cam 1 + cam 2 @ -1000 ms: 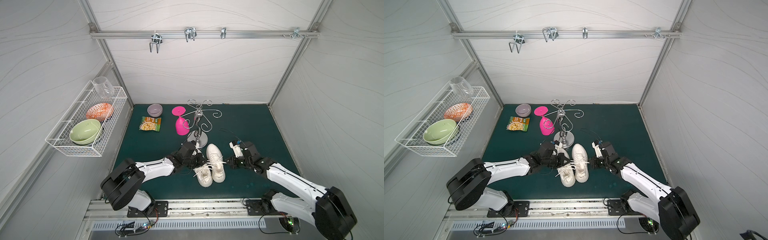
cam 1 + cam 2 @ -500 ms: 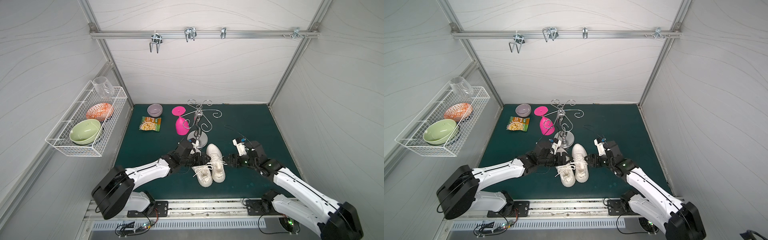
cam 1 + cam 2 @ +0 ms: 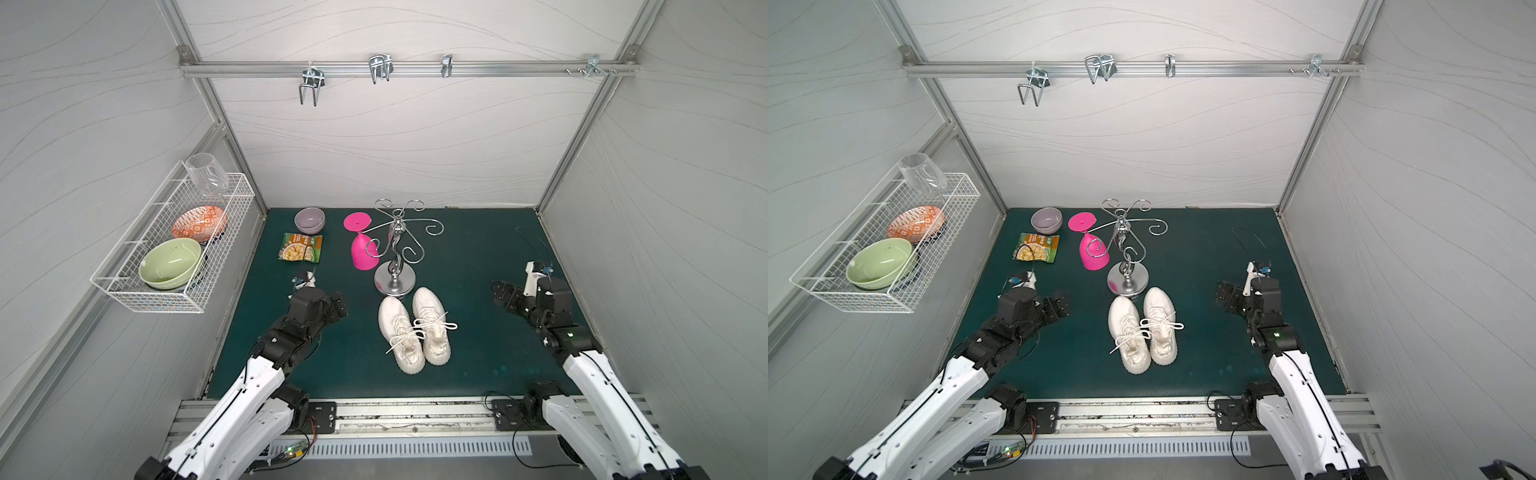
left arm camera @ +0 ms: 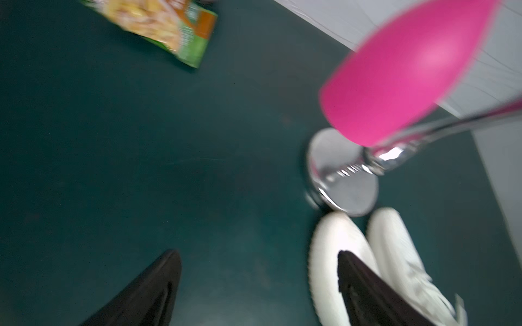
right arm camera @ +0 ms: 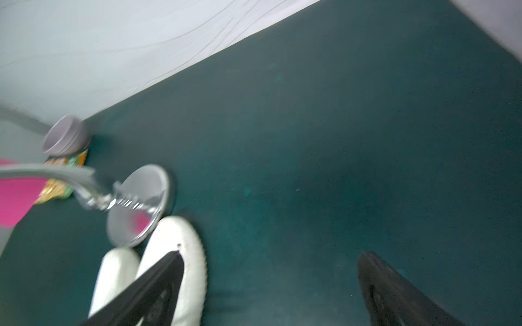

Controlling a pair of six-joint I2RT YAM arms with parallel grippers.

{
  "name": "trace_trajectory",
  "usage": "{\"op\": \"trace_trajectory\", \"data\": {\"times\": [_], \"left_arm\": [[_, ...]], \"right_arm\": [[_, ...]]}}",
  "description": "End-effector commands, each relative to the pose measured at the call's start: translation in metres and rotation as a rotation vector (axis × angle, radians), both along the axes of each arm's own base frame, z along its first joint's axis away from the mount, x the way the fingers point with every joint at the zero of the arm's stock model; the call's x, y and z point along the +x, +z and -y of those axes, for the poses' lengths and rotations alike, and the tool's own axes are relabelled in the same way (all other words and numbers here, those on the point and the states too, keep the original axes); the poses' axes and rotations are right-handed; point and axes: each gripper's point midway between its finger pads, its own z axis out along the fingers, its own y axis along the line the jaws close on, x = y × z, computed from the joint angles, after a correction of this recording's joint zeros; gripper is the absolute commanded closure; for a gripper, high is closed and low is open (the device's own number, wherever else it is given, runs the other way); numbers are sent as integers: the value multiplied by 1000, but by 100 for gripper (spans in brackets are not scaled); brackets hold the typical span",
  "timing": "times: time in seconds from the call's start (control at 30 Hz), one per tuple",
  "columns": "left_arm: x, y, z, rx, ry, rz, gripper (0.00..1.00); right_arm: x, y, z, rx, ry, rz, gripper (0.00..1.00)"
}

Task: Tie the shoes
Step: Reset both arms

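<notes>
Shoes [image 3: 411, 332] show cream knit, rounded toes, ribbed soles, thin laces [image 3: 441, 325].

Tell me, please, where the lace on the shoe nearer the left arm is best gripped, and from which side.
Probably its loose end, which trails off the outer edge of the shoe toward the left gripper: come from that side, open fingers straddling it.

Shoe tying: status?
Done: laces look knotted across the shoes, loose ends splayed; a proper bow on each can't be confirmed. In hand: nothing; left gripper and right gripper open, empty, either side. Left: verify both knots; retie if loose.
</notes>
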Motion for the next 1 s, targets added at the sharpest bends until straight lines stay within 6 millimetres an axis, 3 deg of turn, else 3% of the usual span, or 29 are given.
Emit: {"op": "trace_trajectory", "data": {"times": [0.0, 0.1, 0.2, 0.3, 0.4, 0.47, 0.53, 0.57, 0.67, 0.73, 0.77, 0.8, 0.97], "left_arm": [[2, 4, -65, 264, 209, 57, 0], [23, 17, -85, 371, 273, 178, 0], [51, 18, -74, 476, 181, 353, 0], [75, -8, -57, 480, 50, 369, 0], [101, -6, -41, 503, -50, 438, 0], [118, -20, -43, 512, -71, 410, 0], [124, -37, -50, 476, -60, 392, 0], [125, -32, -60, 477, -5, 408, 0], [141, -48, -72, 430, 13, 248, 0], [140, -47, -75, 368, -9, 267, 0], [139, -48, -75, 366, -9, 258, 0], [139, -47, -75, 371, -8, 273, 0], [140, -47, -74, 374, -15, 269, 0]], "right_arm": [[12, 0, 48, -80, -215, 73, 1], [19, -4, 75, -179, -334, 143, 1], [26, -20, 83, -245, -354, 186, 1], [41, -32, 71, -271, -258, 256, 1], [57, -37, 58, -282, -176, 272, 1], [69, -38, 50, -287, -128, 310, 1], [80, -38, 47, -336, -84, 315, 1], [84, -37, 47, -336, -83, 328, 1], [97, -61, 40, -324, -24, 290, 1], [110, -72, 31, -331, 34, 269, 1], [112, -81, 26, -328, 76, 160, 1], [122, -79, 24, -311, 93, 154, 1], [120, -80, 25, -278, 120, 150, 1]]}}
